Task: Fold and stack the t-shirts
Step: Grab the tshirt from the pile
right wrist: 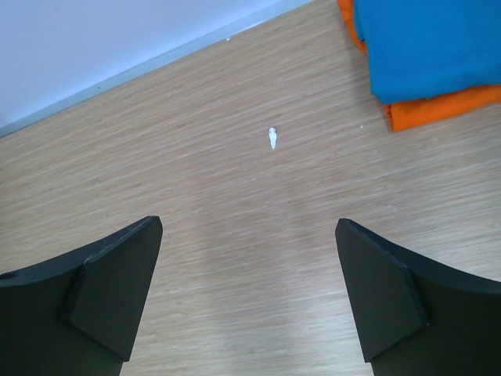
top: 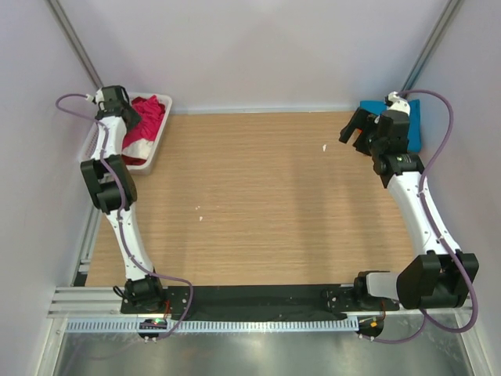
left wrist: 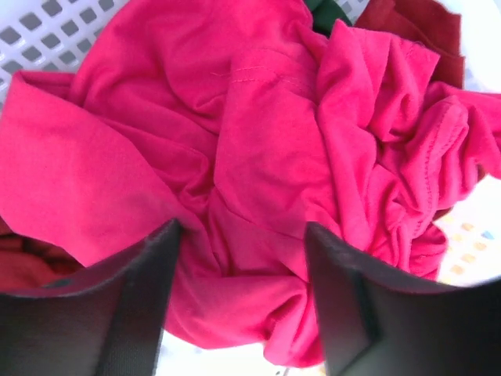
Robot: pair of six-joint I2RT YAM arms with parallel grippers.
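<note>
The magenta-pink t-shirt [left wrist: 250, 141] lies crumpled on top of the pile in the white lattice basket [top: 161, 139] at the table's far left. My left gripper [top: 117, 98] reaches down into the basket. Its jaws [left wrist: 243, 227] stand apart, one on each side of a fold of the pink cloth. A dark red t-shirt [left wrist: 415, 23] and a scrap of green cloth [left wrist: 325, 12] show behind the pink one. At the far right a folded teal-blue t-shirt [right wrist: 423, 47] lies on an orange one [right wrist: 438, 110]. My right gripper [right wrist: 249, 223] hovers open over bare wood, left of that stack [top: 413, 121].
The basket's wall [left wrist: 47, 31] hems in the left gripper. White walls and frame posts close the back and sides of the wooden table [top: 258, 196]. Small white specks [right wrist: 272, 138] lie on the wood.
</note>
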